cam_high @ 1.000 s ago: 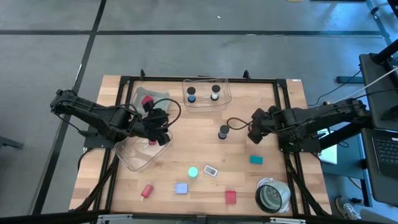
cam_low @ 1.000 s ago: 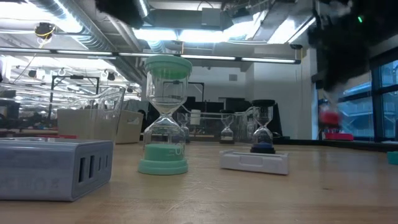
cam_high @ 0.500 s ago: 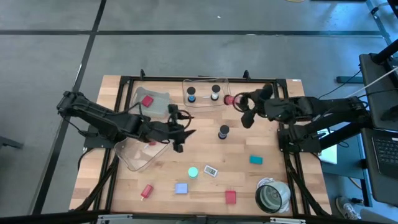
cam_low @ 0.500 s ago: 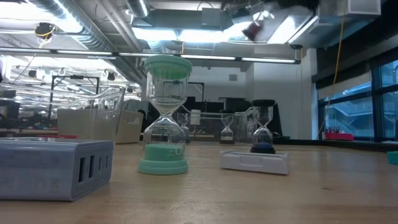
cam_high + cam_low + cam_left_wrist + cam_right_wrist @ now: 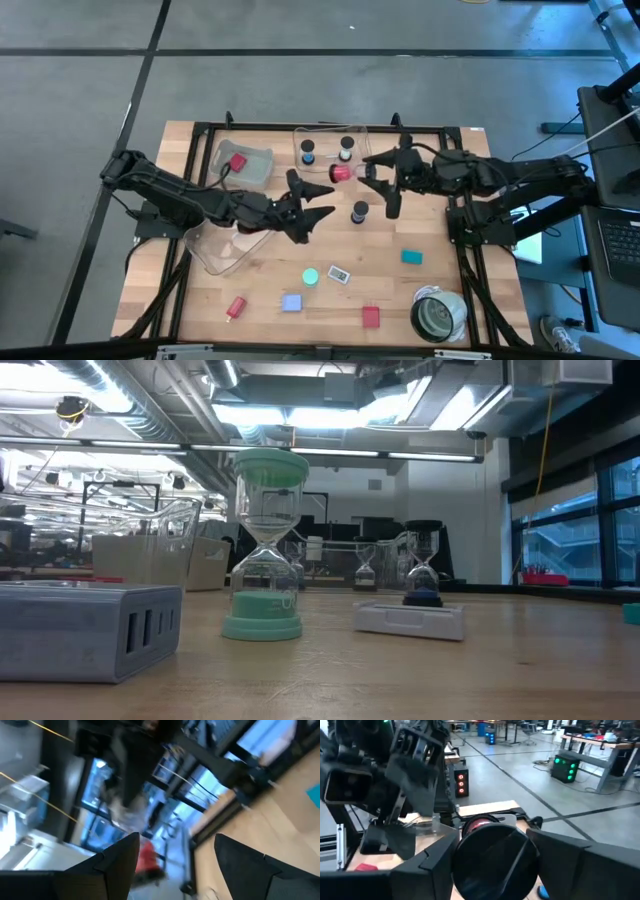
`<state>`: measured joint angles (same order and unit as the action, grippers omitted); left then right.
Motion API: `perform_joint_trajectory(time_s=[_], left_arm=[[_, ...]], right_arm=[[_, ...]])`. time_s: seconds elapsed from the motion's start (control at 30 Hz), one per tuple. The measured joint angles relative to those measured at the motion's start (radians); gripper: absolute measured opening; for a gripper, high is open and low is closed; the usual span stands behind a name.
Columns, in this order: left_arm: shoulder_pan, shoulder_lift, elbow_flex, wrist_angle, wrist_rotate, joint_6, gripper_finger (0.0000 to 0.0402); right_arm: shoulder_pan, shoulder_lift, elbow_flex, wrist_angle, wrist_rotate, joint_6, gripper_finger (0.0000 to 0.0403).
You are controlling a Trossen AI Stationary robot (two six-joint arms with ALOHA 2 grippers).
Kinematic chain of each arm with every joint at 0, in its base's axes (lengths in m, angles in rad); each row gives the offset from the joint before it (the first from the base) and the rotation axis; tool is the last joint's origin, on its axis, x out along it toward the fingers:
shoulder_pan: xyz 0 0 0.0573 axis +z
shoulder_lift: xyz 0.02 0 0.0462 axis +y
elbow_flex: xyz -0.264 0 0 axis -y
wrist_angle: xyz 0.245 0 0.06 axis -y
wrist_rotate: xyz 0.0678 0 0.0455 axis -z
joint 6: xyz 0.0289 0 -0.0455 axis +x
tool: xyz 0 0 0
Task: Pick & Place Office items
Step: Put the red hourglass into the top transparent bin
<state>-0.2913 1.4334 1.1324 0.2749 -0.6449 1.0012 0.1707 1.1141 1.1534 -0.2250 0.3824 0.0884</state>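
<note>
1. The right gripper (image 5: 352,174) reaches in over the middle of the table's far half, its fingers clamped on a red hourglass (image 5: 341,174) held in the air just beside the clear bin (image 5: 360,157) at the far edge.
2. In the right wrist view the hourglass's (image 5: 492,857) dark round cap fills the gap between the two dark fingers (image 5: 427,865), with a red band showing behind the cap.
3. The left gripper (image 5: 312,200) hovers near the table's centre with its fingers spread wide apart and nothing between them; the left wrist view shows the same open gap (image 5: 175,865).
4. Two small hourglasses stand inside the far bin, one with a blue base (image 5: 308,153) and one with a white one (image 5: 346,149).
5. A dark-capped hourglass (image 5: 359,212) stands alone on the wood between the two grippers.
6. A second clear bin (image 5: 255,160) at the far left holds a red block (image 5: 237,162); a third clear bin (image 5: 222,255) lies on the left side, partly under the left arm.
7. Along the near half lie a red piece (image 5: 236,307), a lilac-blue block (image 5: 291,302), a teal-green hourglass (image 5: 311,276), a white tag (image 5: 339,273), a red block (image 5: 371,317) and a teal block (image 5: 411,257).
8. A large clear round container sits at the near right corner.
9. The low view shows the green hourglass (image 5: 265,545) upright beside a grey block (image 5: 85,630) and the white tag (image 5: 410,619).
</note>
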Motion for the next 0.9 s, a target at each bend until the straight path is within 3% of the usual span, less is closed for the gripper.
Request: perform_joint_trajectory(time_s=[0.23,0.37,0.57,0.9], left_arm=[[0.011,0.000,0.000,0.087,0.021,0.066,0.0255],[0.033,0.000,0.000,0.072,0.014,0.036,0.0255],[0.066,0.000,0.000,0.073,0.001,0.034,0.0255],[0.083,0.000,0.000,0.084,-0.042,-0.051,0.0251]], right_arm=[[0.000,0.019,0.000,0.026,-0.009,-0.002,0.0214],[0.000,0.019,0.000,0.059,-0.016,-0.019,0.0216],[0.000,0.019,0.000,0.098,-0.120,-0.019,0.0214],[0.000,0.019,0.000,0.123,-0.121,-0.023,0.0215]])
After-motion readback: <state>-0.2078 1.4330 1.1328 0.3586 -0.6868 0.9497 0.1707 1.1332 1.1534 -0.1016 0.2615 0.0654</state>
